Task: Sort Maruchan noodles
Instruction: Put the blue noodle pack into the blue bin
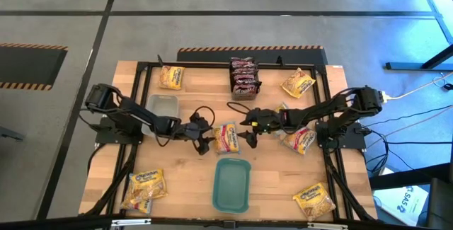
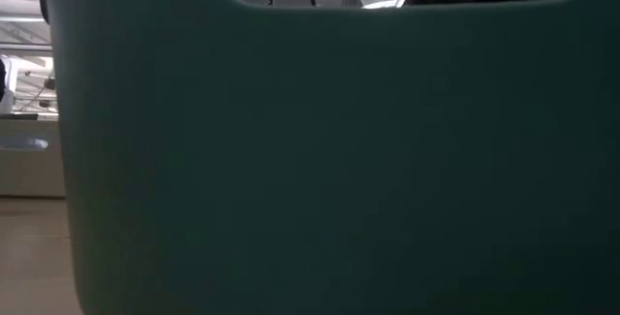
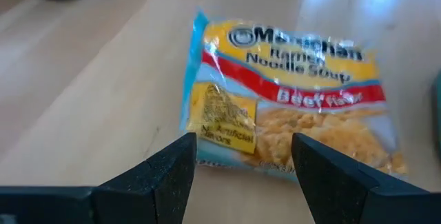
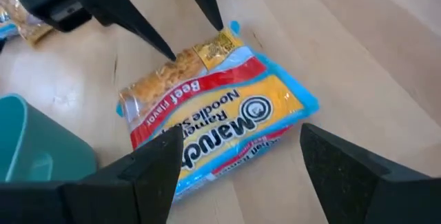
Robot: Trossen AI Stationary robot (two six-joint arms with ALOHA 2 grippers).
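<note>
A flat Maruchan packet (image 1: 226, 137) lies on the bare wood in the middle of the table (image 1: 276, 180), just above the teal tray (image 1: 232, 185) and between the two grippers. Its wrapper has a blue edge, a yellow band, a red stripe and a picture of pale noodles. The print reads "Maruchan Ramen Noodle Soup" and, on the red stripe, "Beef Flavor"; a small yellow panel in one corner carries words too blurred to read.

The left gripper (image 1: 207, 139) sits just beside the packet's left edge, its two dark fingers (image 3: 172, 172) spread apart with nothing between them; in its own wrist view the packet's near edge lies just ahead of the tips. The right gripper (image 1: 245, 125) is close at the packet's right side, its fingers (image 4: 155, 158) also spread wide and holding nothing, the packet lying flat on the wood between and beyond them. From that wrist view the left gripper's pointed fingertips (image 4: 165, 48) come down at the packet's far edge; whether they touch it I cannot tell.

Other packets are scattered around: yellow ones at the upper left (image 1: 171, 77), upper right (image 1: 298, 83), lower left (image 1: 146, 189), lower right (image 1: 314, 200) and one under the right arm (image 1: 300, 140). A stack of dark brown-red packets (image 1: 243, 76) stands at the top centre. A clear grey tub (image 1: 161, 109) sits under the left arm. The low view is filled by the tray's teal wall (image 2: 320, 160)
</note>
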